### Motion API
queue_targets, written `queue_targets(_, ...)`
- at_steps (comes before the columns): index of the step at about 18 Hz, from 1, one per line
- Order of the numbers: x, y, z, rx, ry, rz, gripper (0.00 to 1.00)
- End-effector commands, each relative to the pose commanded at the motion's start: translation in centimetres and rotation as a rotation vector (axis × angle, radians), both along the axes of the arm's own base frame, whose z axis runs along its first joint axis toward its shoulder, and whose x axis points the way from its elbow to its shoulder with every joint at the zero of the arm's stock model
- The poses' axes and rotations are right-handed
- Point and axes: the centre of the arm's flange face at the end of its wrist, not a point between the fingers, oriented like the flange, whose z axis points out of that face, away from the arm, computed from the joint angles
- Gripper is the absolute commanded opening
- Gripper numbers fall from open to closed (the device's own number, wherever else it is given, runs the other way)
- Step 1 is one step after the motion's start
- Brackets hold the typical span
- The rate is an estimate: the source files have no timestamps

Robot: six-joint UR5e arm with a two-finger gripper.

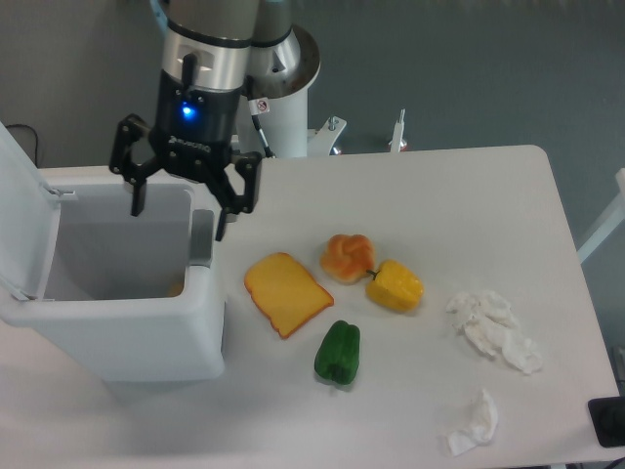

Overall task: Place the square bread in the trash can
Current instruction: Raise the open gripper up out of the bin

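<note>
The trash can (117,337) is a large white bin at the table's left, with its lid (20,210) swung open to the left and a grey tab (200,239) on its right side. My gripper (180,217) hangs over the bin's open mouth with its fingers spread wide, one inside the rim line and one over the right wall, and nothing is between them. A small yellowish bit (175,287) shows low in the bin's front right corner. I cannot tell whether it is the square bread, and a squarish bread slice lies on the table.
On the table right of the bin lie a flat orange-yellow toast slice (286,291), a round orange bun (348,256), a yellow pepper (395,286) and a green pepper (338,352). Crumpled white tissues (493,327) (474,422) lie at the right. The robot's base (288,107) stands behind.
</note>
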Motion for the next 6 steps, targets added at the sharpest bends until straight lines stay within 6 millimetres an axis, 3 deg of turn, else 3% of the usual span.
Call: queue_targets(6, -1.4, -1.1, -0.1, -0.095, 0.177, -0.088, 1.00)
